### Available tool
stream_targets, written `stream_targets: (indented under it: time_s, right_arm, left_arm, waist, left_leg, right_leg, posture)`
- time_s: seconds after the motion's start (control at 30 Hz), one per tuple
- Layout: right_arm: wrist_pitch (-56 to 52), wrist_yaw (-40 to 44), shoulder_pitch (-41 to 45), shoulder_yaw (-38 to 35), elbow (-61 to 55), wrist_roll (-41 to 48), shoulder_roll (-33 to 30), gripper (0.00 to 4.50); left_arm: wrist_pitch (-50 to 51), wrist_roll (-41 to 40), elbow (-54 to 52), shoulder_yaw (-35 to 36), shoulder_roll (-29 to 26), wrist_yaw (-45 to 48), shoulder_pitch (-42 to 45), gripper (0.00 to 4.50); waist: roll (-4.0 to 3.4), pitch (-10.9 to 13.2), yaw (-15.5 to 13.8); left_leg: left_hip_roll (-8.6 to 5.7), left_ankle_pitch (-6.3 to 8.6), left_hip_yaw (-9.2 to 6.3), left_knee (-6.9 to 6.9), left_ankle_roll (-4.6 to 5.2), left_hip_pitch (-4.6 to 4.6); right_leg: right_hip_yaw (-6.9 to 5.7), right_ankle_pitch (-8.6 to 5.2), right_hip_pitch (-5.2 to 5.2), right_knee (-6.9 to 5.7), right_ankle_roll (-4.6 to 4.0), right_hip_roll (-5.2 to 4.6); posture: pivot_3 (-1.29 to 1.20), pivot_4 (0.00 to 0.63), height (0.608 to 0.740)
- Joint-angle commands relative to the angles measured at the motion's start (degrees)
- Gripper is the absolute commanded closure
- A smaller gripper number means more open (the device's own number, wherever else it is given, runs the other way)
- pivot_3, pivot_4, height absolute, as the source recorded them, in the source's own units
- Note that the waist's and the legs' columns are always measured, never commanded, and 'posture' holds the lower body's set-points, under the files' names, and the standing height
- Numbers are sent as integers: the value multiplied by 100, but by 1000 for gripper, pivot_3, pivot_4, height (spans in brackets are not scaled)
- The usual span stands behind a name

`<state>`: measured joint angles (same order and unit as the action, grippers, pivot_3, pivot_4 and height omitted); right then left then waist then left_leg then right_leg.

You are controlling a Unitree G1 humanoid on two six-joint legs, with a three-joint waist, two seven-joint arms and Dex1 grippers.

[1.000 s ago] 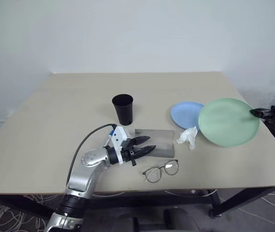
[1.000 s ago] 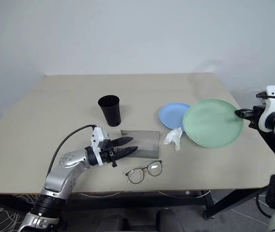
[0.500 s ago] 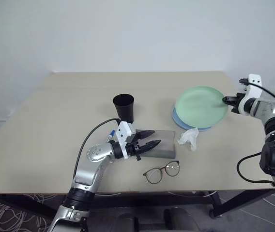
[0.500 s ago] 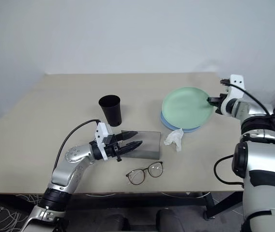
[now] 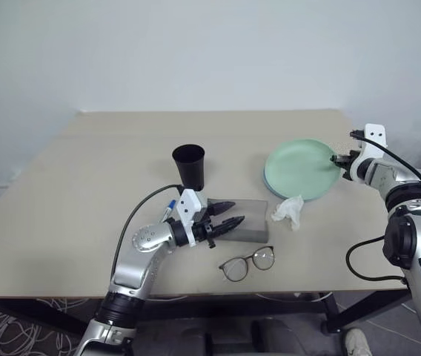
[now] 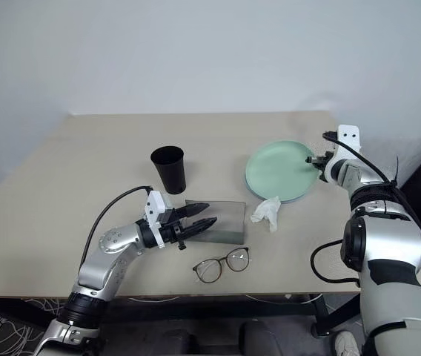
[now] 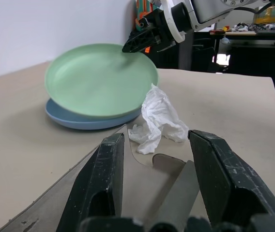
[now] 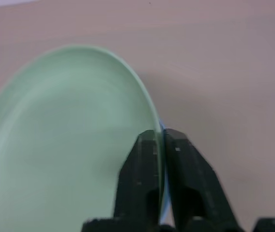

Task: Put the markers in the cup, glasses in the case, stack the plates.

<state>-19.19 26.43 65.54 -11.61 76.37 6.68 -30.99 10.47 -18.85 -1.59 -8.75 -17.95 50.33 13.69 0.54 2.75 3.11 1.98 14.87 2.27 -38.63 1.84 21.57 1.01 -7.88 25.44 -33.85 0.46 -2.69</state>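
Note:
The mint green plate (image 5: 300,168) lies slightly tilted on the light blue plate (image 7: 74,121), of which a sliver shows. My right gripper (image 5: 337,159) is shut on the green plate's far right rim, which runs between its fingers (image 8: 147,159). The black cup (image 5: 189,166) stands upright mid-table. Just in front of it lies the grey case (image 5: 250,225), and my left gripper (image 5: 234,212) hovers open over its left end with nothing between its fingers. The glasses (image 5: 247,262) lie near the front edge. A slim blue-tipped thing (image 5: 170,205), probably one of the markers, peeks out beside my left wrist.
A crumpled white tissue (image 5: 288,211) lies between the case and the plates. The table (image 5: 84,185) has bare room on its left half and at the back. Its front edge runs just below the glasses.
My right gripper carried the green plate leftward from beside the blue plate to above it and set it down on it. The left arm stayed in place.

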Motion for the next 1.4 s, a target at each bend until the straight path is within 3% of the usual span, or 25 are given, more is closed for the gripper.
stream_targets:
  time_s: [0.03,0.23,0.43,0.63,0.87,1.13,1.4]
  right_arm:
    - [194,-19,273,-136,-120,21,-40,2910]
    - [336,373,256,-21,-208,-107,-139,2910]
    - [553,2128,16,559,-574,-403,-359,2910]
    - [116,3974,-787,1228,-1794,-485,-598,2910]
    - [-726,4368,-1748,1428,-3353,-305,-758,2910]
    - [-1440,4214,-2309,1293,-4554,-35,-793,408]
    - [-2189,4092,-2716,1129,-5476,477,-801,408]
  left_arm:
    - [-74,-9,-219,20,-7,-20,89,2329]
    - [-80,-1,-190,4,-12,-3,114,2329]
    - [-161,20,25,109,-63,31,245,2329]
    - [-274,17,302,249,-198,84,365,2329]
    - [-347,15,402,258,-243,91,383,2329]
    - [-345,21,376,235,-243,73,325,2329]
    - [-326,12,367,231,-249,72,289,2329]
  waist:
    - [0,0,0]
    - [0,0,-1]
    - [-3,-1,-1]
    - [-3,-2,-7]
    - [-5,-2,-10]
    - [-5,-2,-13]
    - [-3,-2,-26]
  left_leg:
    - [0,0,0,-1,0,0]
    - [-1,0,0,0,0,1]
    - [-1,0,0,0,0,0]
    - [-1,0,-3,-3,0,-4]
    - [-1,0,-1,-15,0,0]
    - [-1,0,0,-22,-1,-4]
    - [-1,0,0,-24,-2,-2]
  right_leg:
    - [1,0,0,0,0,0]
    - [2,0,0,1,0,0]
    - [3,0,-1,0,1,1]
    - [2,0,-3,-5,1,2]
    - [2,1,-2,-10,2,2]
    - [1,1,-2,-21,2,2]
    - [1,1,-2,-18,2,2]
  posture:
    - [0,0,740]
    - [0,0,740]
    - [0,0,740]
    - [0,0,740]
    - [0,0,740]
    - [0,0,740]
    - [0,0,740]
